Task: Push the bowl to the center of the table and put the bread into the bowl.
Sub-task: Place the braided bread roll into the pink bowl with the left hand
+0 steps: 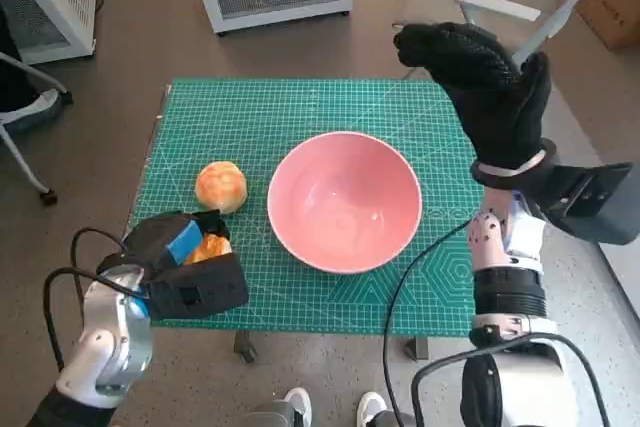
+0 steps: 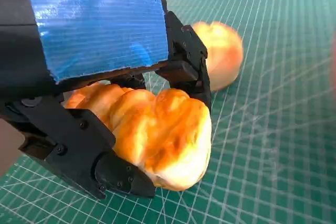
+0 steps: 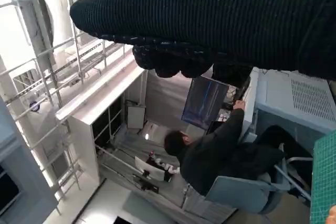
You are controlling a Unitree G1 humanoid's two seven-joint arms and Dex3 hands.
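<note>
Pink bowl (image 1: 344,200) sits mid-table. My left hand (image 1: 185,267) grips a bread roll (image 2: 152,135) near the table's front-left corner; right hand (image 1: 490,87) raised, holding nothing. Next, prob.: lift roll, carry over bowl.

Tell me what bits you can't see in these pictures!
- Head view: the held bread is mostly hidden by the left hand.
- Left wrist view: the second bread is partly behind that hand's fingers.
- Right wrist view: most of the table is out of frame; the bowl doesn't show.
</note>
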